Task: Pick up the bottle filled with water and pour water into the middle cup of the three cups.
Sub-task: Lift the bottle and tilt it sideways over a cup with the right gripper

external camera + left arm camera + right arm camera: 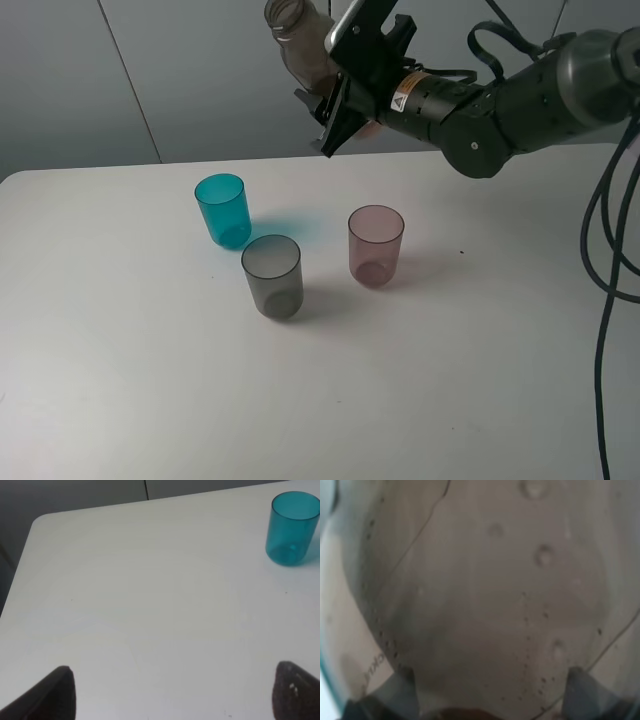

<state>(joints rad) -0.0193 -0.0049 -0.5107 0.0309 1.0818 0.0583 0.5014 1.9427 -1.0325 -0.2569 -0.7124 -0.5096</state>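
Note:
The smoky grey-brown bottle [300, 45] hangs high above the table's back edge, tilted, with its wide neck up and to the left. My right gripper [320, 118] is shut on its lower body, which the gripper hides in the exterior view. In the right wrist view the bottle [485, 590] fills the frame, with droplets on its wall, between the fingers [395, 690]. The three cups stand upright below: teal [222, 210], the grey middle cup [272, 276] and pinkish-mauve [376, 245]. My left gripper [175, 700] is open over bare table, well short of the teal cup [292, 527].
The white table [120, 350] has its rounded back left corner near the grey wall. The right arm [500, 100] reaches in from the upper right. Black cables [612, 250] hang down along the right side.

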